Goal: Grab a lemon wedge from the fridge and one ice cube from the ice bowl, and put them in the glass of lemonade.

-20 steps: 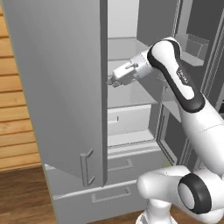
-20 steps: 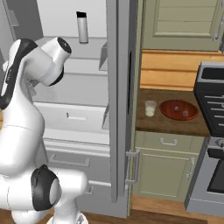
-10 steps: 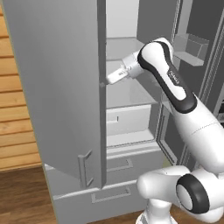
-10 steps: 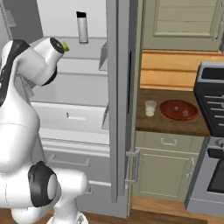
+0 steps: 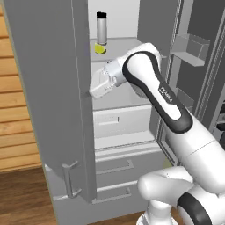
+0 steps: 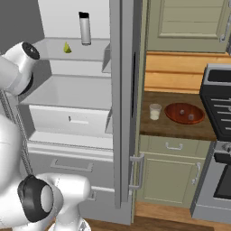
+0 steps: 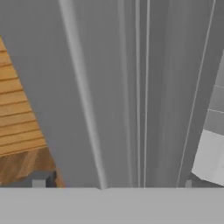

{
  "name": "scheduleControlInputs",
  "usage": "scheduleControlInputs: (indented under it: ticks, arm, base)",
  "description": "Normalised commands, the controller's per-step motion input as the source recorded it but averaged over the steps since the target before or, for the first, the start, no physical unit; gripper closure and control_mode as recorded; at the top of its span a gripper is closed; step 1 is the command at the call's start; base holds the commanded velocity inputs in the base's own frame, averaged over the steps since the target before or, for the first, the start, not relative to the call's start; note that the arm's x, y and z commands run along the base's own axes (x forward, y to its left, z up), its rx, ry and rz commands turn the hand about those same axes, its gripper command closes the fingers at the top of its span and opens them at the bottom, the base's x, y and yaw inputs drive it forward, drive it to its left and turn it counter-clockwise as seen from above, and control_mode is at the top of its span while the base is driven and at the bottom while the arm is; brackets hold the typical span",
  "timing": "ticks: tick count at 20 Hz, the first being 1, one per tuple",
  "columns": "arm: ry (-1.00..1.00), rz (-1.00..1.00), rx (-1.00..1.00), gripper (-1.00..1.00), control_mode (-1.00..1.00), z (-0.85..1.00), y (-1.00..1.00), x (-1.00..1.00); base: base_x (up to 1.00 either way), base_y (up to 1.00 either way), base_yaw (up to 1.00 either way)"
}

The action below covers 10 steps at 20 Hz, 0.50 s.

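The fridge (image 5: 132, 132) stands open. On its upper white shelf a small yellow-green lemon wedge (image 5: 100, 49) (image 6: 67, 48) lies beside a tall grey bottle (image 5: 101, 27). My gripper (image 5: 94, 90) sits below that shelf, right against the inner edge of the left door (image 5: 48, 96). It is open and holds nothing. In the hand view its spread fingertips (image 7: 38, 180) frame the grey door face close up. On the wooden counter right of the fridge, the pale glass of lemonade (image 6: 155, 111) stands just left of the reddish ice bowl (image 6: 184, 113), which holds small ice cubes (image 6: 191, 116).
The right fridge door (image 6: 124, 103) stands edge-on between the shelves and the counter. A crisper drawer (image 5: 123, 123) and two lower drawers sit under the shelves. Clear bins (image 5: 189, 48) hang on the right. A stove (image 6: 219, 149) adjoins the counter.
My arm has swung left and slightly down, from inside the fridge to the left door's edge. That door has swung wider. The lemon wedge and bottle have come into view.
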Motion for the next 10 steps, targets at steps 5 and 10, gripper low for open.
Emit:
scheduleControlInputs:
  ticks: [5, 10]
  arm:
    - [-0.1, 0.0, 0.0, -1.0, -1.0, 0.0, 1.0, 0.0]
    - [-0.1, 0.0, 0.0, -1.0, -1.0, 0.0, 1.0, 0.0]
  base:
    - [0.0, 0.0, 0.0]
    - [0.0, 0.0, 0.0]
